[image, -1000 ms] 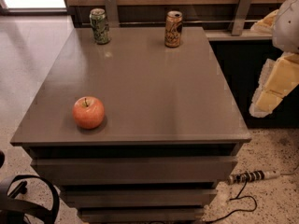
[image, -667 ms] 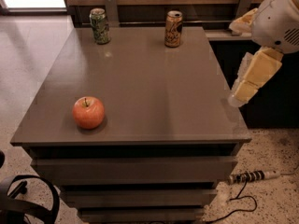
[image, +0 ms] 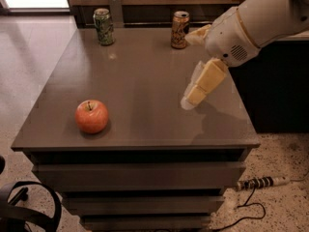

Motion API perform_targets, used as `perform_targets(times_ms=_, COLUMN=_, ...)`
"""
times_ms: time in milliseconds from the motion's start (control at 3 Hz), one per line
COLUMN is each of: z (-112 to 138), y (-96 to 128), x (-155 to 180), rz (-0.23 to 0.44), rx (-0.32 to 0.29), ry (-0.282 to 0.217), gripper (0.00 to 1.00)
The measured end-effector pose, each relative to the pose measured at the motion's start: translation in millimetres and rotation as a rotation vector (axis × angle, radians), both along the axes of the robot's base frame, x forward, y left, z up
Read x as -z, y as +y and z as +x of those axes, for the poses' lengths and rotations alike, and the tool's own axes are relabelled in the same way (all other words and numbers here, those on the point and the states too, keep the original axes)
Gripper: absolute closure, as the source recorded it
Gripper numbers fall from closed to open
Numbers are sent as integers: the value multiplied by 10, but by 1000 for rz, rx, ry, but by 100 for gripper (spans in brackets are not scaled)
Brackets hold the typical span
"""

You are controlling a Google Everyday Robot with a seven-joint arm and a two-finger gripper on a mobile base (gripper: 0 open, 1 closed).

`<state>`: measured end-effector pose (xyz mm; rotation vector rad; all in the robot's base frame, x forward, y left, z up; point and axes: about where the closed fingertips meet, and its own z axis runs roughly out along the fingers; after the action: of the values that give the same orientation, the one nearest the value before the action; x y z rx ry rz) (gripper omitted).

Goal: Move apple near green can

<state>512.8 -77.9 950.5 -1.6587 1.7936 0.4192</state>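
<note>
The red-orange apple point(image: 91, 116) sits on the grey table point(image: 145, 71) near its front left corner. The green and white can point(image: 103, 26) stands upright at the table's back left edge, well beyond the apple. My gripper point(image: 191, 100) hangs from the white arm point(image: 251, 23) over the right part of the table, pointing down and left, well above the surface. It is empty and far to the right of the apple.
A gold-tan can point(image: 179, 29) stands at the back of the table, right of centre, close to my arm. A dark cabinet point(image: 277, 81) is to the right. A power strip point(image: 260, 182) and cable lie on the floor. A black chair base point(image: 24, 211) is at bottom left.
My arm has swung in from the right edge over the table, and the gripper has moved left and lower. The apple and both cans have not moved.
</note>
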Motion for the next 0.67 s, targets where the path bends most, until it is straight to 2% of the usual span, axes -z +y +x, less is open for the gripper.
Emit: perform_targets(times_ms=667, z=29, y=720, x=411, rz=195, rx=-65, ry=11, gripper=0)
